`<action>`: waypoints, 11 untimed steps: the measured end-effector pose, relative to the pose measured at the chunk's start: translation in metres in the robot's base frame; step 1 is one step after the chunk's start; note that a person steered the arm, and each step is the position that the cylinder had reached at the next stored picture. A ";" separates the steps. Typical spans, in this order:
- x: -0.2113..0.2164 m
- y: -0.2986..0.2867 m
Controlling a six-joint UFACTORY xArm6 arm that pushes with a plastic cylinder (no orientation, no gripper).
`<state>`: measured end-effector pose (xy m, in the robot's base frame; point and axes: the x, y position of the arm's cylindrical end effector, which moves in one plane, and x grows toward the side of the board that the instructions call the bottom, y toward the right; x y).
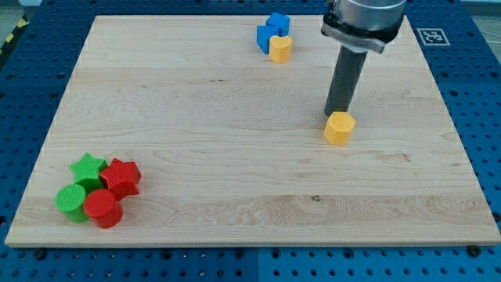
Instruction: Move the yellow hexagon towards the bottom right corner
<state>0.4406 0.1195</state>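
Note:
The yellow hexagon [340,128] lies on the wooden board [235,141], right of centre. My tip [337,114] rests right at the hexagon's top edge, touching or nearly touching it from the view's top. The dark rod rises from there to the arm's head at the view's top right.
A blue block [272,33] and a yellow heart-like block [280,48] sit together near the board's top edge. At the bottom left are a green star [88,168], a red block [122,177], a green cylinder [72,201] and a red cylinder [102,208], clustered.

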 end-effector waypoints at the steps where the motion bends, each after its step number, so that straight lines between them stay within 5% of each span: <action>1: 0.019 -0.001; 4: 0.062 -0.025; 10: 0.083 0.056; 11: 0.112 0.057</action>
